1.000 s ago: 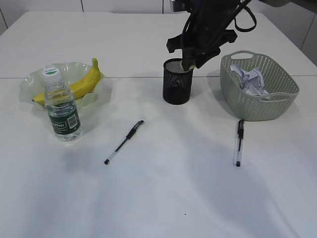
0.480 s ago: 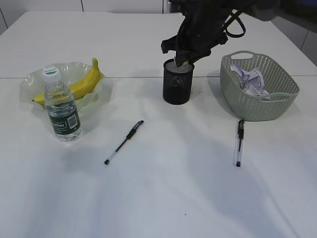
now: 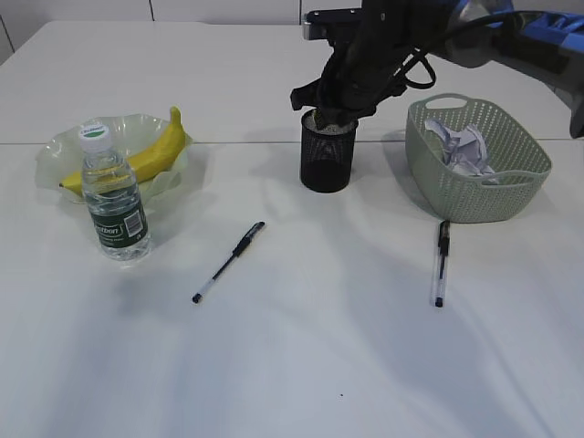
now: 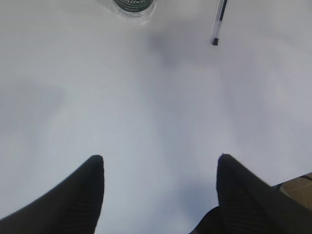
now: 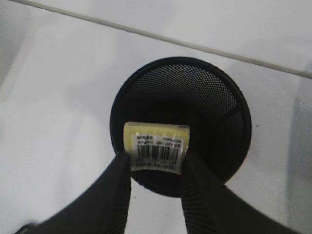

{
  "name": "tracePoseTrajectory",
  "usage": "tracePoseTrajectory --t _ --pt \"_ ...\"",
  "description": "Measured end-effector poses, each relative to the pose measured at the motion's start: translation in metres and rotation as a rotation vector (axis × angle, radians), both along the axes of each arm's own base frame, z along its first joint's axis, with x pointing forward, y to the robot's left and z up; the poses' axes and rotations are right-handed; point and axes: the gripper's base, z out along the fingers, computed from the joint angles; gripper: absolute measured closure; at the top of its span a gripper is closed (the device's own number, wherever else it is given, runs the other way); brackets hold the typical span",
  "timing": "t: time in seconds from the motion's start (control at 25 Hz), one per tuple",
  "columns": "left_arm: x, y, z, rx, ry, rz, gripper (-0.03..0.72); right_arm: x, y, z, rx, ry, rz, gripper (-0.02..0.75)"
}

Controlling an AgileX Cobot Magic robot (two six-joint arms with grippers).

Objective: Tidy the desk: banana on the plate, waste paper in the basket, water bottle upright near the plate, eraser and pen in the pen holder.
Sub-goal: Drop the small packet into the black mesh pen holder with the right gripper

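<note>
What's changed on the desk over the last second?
The right claw, still clamped on the yellow barcode-labelled eraser, has come down and shifted left over the black mesh pen holder. The yellow banana, clear water bottle, two pens and grey basket haven't moved.

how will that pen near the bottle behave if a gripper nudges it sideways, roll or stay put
The black pen is slim, round and lying flat on the smooth white table, so a sideways nudge would probably roll it. Its cap clip may stop the roll early. It looks light and rigid, so it should lift easily, though a thin barrel could slip between wide jaws.
</note>
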Motion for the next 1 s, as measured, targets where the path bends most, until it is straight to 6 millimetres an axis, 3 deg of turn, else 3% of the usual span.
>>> tracePoseTrajectory --t 0.32,0.68,1.0 --pt "0.0 0.001 0.0 0.006 -0.001 0.0 0.17 0.006 -0.001 0.003 0.025 -0.065 -0.008 0.498" --pt "0.0 0.001 0.0 0.013 -0.002 0.0 0.171 0.012 -0.017 0.004 0.021 -0.076 -0.039 0.498" --pt "0.0 0.001 0.0 0.013 -0.002 0.0 0.171 0.012 -0.016 0.004 0.038 -0.077 -0.04 0.498"
